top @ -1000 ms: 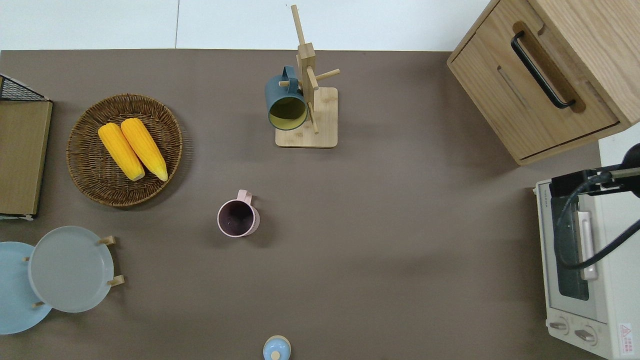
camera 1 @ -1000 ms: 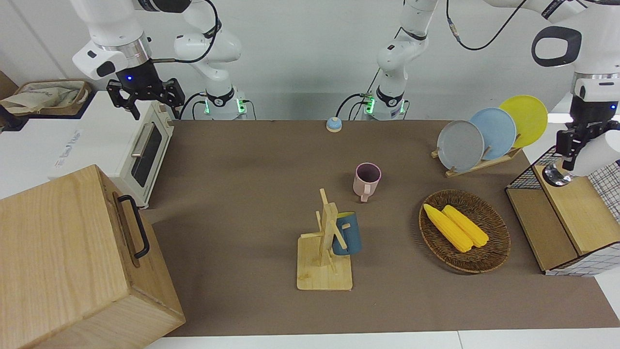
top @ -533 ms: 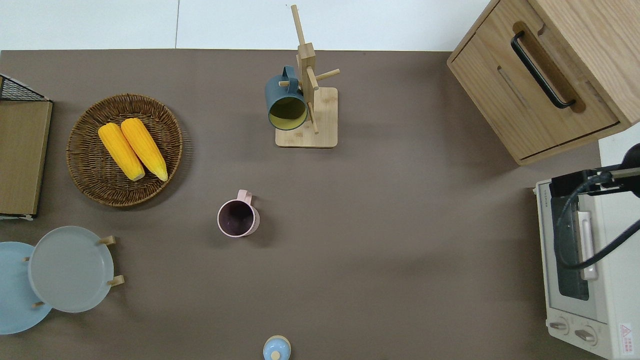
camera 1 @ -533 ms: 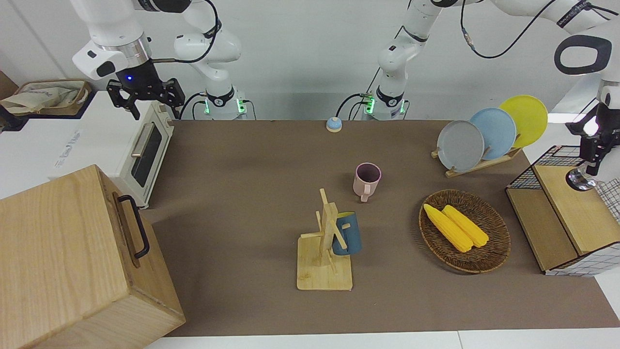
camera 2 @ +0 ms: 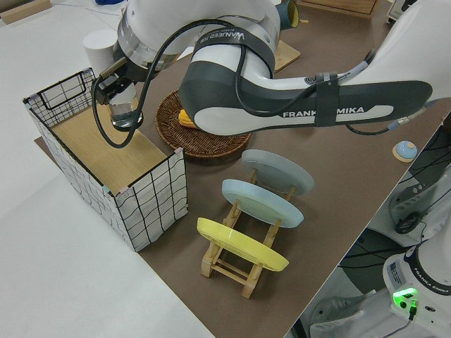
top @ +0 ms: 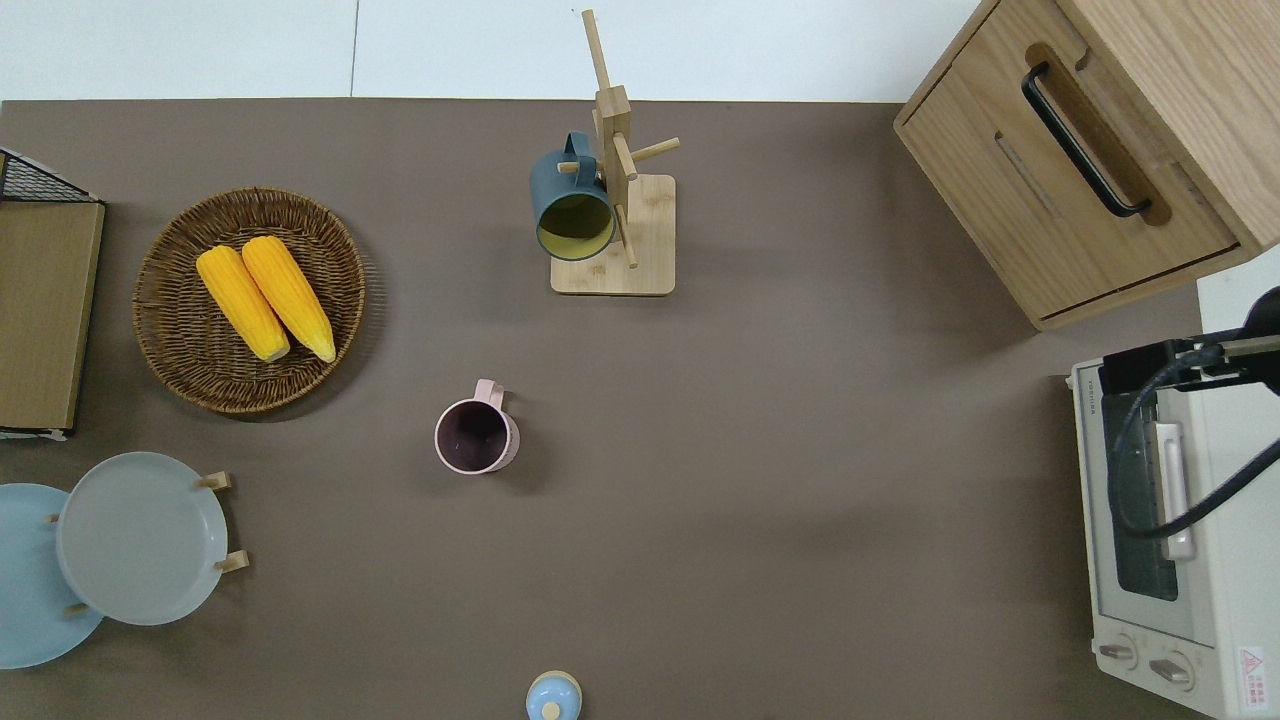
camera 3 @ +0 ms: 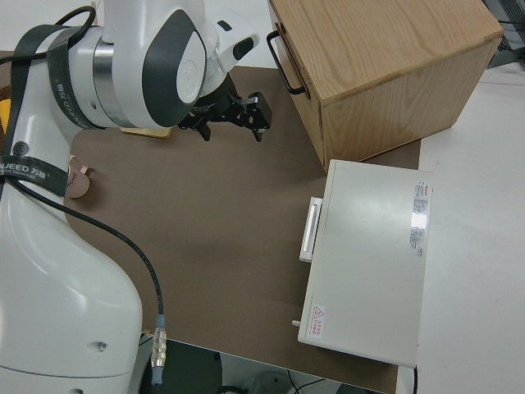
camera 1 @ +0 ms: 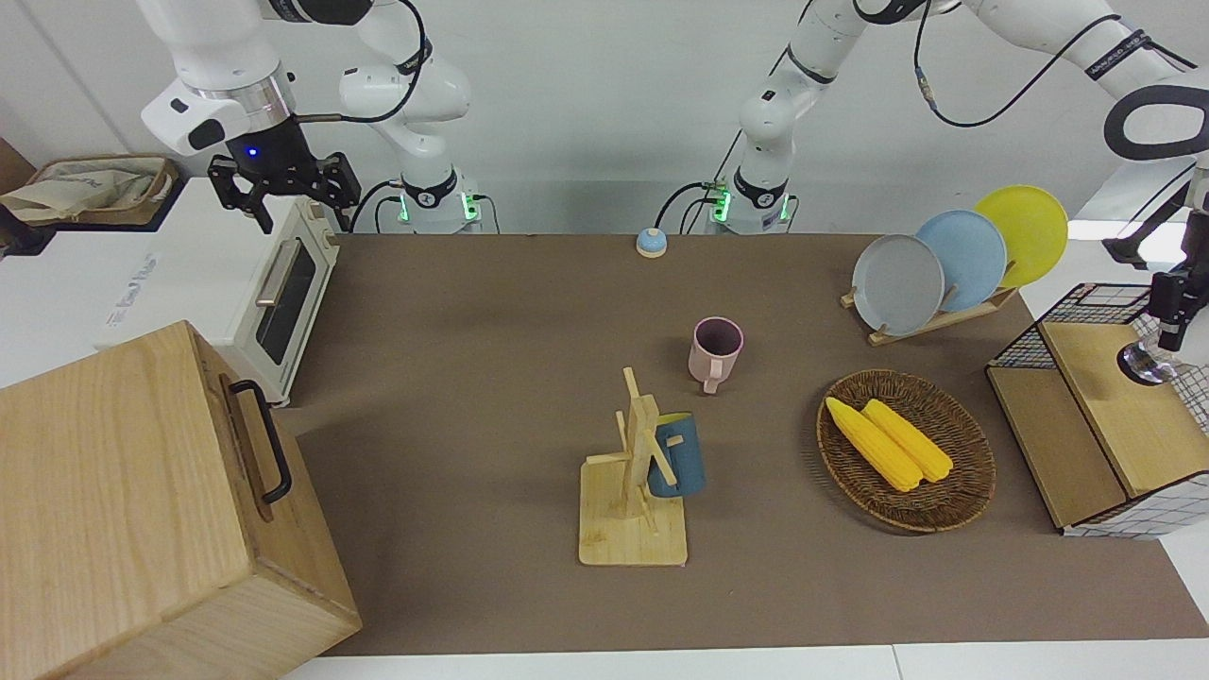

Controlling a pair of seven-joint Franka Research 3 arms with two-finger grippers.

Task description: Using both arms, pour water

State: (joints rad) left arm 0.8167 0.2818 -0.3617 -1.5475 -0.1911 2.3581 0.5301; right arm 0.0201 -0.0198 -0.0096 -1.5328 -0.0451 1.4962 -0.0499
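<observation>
My left gripper (camera 1: 1169,316) (camera 2: 116,88) hangs over the wooden shelf (camera 1: 1124,416) inside the wire basket (camera 2: 144,204), at the left arm's end of the table. It is shut on a white cylinder with a clear, shiny end, which hangs upright just above the shelf. A pink mug (camera 1: 715,351) (top: 475,437) stands upright mid-table. A dark blue mug (camera 1: 678,457) (top: 572,208) hangs on a wooden mug rack (camera 1: 633,529). My right gripper (camera 1: 274,194) (camera 3: 234,115) is open and parked.
A wicker basket (camera 1: 954,510) with two corn cobs lies beside the wire basket. A plate rack (camera 1: 930,326) holds grey, blue and yellow plates. A toaster oven (camera 1: 274,293), a wooden cabinet (camera 1: 142,501) and a small blue bell (camera 1: 651,243) are also here.
My left gripper has carried the white cylinder outward over the basket shelf, away from the table's middle. The right arm has not moved.
</observation>
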